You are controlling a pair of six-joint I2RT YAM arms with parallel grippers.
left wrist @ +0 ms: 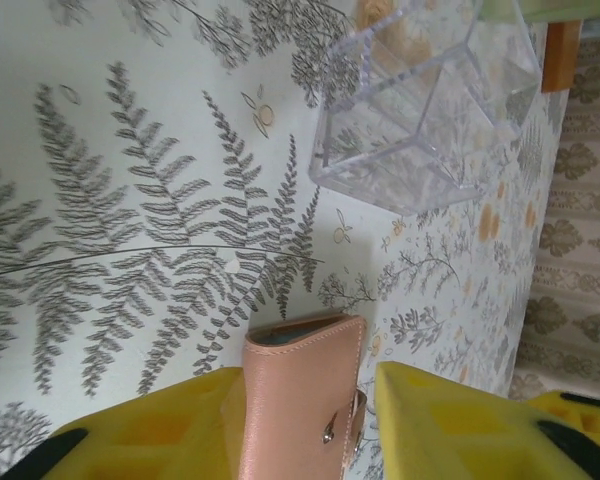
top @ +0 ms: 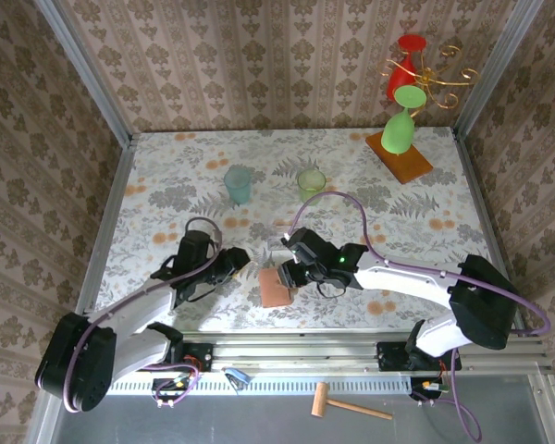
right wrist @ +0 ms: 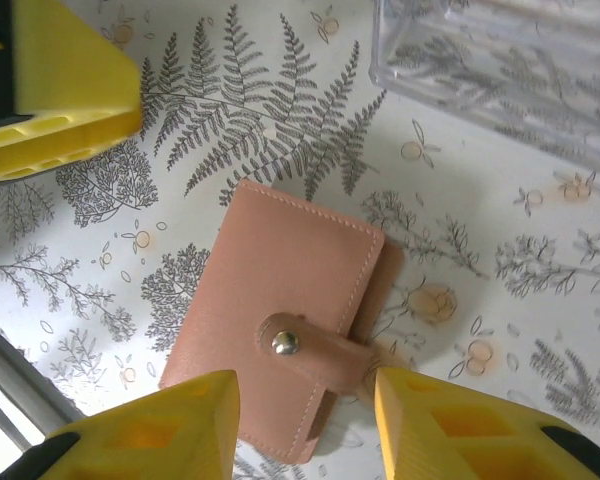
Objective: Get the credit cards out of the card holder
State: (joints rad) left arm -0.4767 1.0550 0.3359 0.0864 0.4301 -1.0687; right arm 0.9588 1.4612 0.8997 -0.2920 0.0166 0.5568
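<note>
The tan leather card holder (right wrist: 270, 290) lies flat on the table (right wrist: 280, 120), closed, its strap snapped shut.

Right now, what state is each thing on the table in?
card holder, shut, strap snapped, lying flat
clear tray, empty
left gripper, open
right gripper, open
blue cup, upright
green cup, upright
</note>
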